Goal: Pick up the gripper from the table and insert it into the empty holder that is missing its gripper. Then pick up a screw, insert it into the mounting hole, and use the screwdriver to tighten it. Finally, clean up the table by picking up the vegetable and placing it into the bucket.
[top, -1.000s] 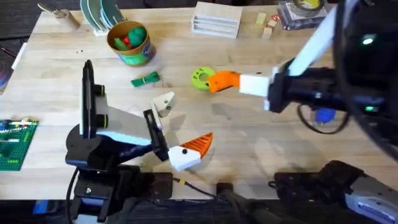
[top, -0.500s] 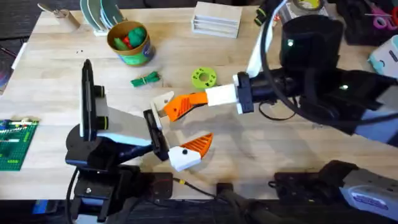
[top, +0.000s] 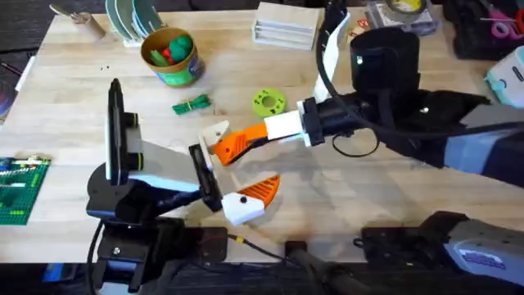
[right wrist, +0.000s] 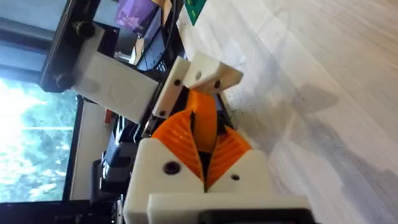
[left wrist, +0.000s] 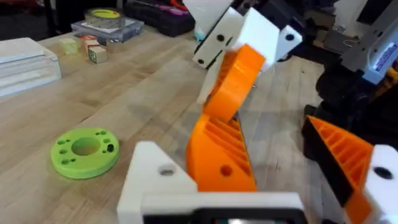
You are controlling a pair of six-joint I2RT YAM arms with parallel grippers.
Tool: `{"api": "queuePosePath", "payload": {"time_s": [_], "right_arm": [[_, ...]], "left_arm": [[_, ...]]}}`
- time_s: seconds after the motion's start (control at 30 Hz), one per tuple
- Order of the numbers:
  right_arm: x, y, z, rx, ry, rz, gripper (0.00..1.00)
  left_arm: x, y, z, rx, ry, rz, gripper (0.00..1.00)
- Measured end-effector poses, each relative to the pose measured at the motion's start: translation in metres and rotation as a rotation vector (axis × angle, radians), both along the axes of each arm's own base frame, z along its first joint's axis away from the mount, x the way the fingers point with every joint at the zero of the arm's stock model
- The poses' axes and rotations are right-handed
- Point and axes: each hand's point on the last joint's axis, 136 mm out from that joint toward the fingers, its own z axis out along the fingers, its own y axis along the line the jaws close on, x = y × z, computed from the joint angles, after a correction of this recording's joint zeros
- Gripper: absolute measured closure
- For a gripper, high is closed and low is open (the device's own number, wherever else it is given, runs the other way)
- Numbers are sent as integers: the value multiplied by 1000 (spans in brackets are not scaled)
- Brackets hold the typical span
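Right gripper [top: 231,145]: reaching across the middle, its two orange pads pinching the gripper [left wrist: 221,155]
Gripper: one loose orange wedge, being pressed against the holder [top: 216,133]; whether it is seated cannot be told
Holder: one bare cream mount, serving as one finger of the left gripper [top: 238,167]
Left gripper: standing with its fingers wide apart and nothing clamped between them; the other finger is wearing an orange tip [top: 262,189]
Vegetable [top: 192,105]: one, lying flat between the bucket [top: 182,75] and the disc [top: 268,102], touching neither
Bucket: one, sitting near the far edge, carrying green and red toys inside
Disc: one lime ring, lying just beyond the right arm's fingers
Other things: one white stack [top: 285,23] at the far edge, one green brick plate [top: 18,190] at the left edge, a tape roll [left wrist: 102,14], a few small blocks [left wrist: 93,53]
Open room: bare table [top: 344,197] lying in front of the right arm's base
Writing: print on the pack under the tape roll is showing too small to read
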Motion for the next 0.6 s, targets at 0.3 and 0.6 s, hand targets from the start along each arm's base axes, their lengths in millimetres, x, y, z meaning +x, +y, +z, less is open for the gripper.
{"api": "queuePosePath", "payload": {"time_s": [0.3,0.6], "right_arm": [[7,4,-9,-11,96,-32,992],[21,9,-9,2,127,-105,993]], "left_arm": [[4,2,-3,2,22,28,8],[11,5,-3,5,14,69,8]]}}
